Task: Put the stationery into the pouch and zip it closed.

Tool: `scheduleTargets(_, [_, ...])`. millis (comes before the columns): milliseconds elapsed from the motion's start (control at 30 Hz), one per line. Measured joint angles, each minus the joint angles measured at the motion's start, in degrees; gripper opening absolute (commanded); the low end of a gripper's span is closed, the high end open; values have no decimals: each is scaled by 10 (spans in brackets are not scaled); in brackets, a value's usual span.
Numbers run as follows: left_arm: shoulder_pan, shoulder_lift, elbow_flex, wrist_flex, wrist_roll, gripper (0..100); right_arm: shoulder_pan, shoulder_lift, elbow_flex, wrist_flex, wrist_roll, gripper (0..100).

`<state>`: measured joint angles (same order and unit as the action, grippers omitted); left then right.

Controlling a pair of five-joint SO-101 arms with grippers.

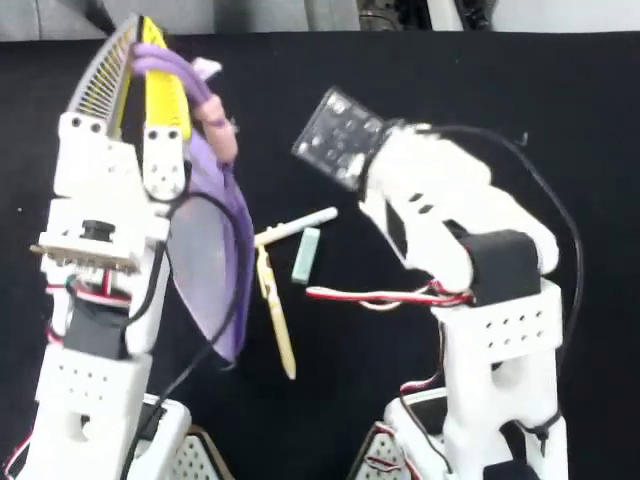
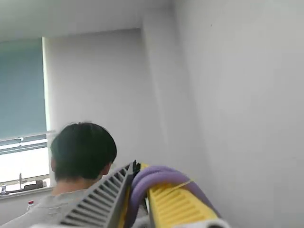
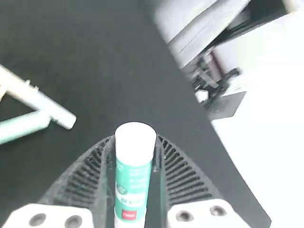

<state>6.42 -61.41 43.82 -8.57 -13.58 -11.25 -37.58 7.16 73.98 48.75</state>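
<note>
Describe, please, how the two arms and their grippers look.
Both arms are white with perforated bases. The left arm carries black cables; the left gripper has one yellow and one grey ribbed finger. The right arm has a black motor block and red-and-white wires; the right gripper is black and ribbed.

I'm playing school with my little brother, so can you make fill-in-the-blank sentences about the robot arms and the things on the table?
1. The left gripper holds up a pouch coloured ____.
2. The right gripper is shut on a glue stick with a ____ cap.
3. The white pen, the mint-green stick and the yellow pen lie on the ____ table.

Missing words: purple; white; black.
</note>
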Motion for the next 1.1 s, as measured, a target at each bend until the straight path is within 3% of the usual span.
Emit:
scheduleTargets(333, [21, -210, 15, 171, 0, 29, 0, 0, -69, -87, -181, 21])
scheduleTargets(600, [32, -342, 138, 193, 2, 29, 0, 0, -72, -163, -337, 20])
scheduleTargets(967, [238, -345, 200, 188, 4, 29, 0, 4, -79, -207, -362, 11])
scheduleTargets(1100, [254, -282, 167, 156, 4, 29, 0, 47, -148, -206, -363, 11])
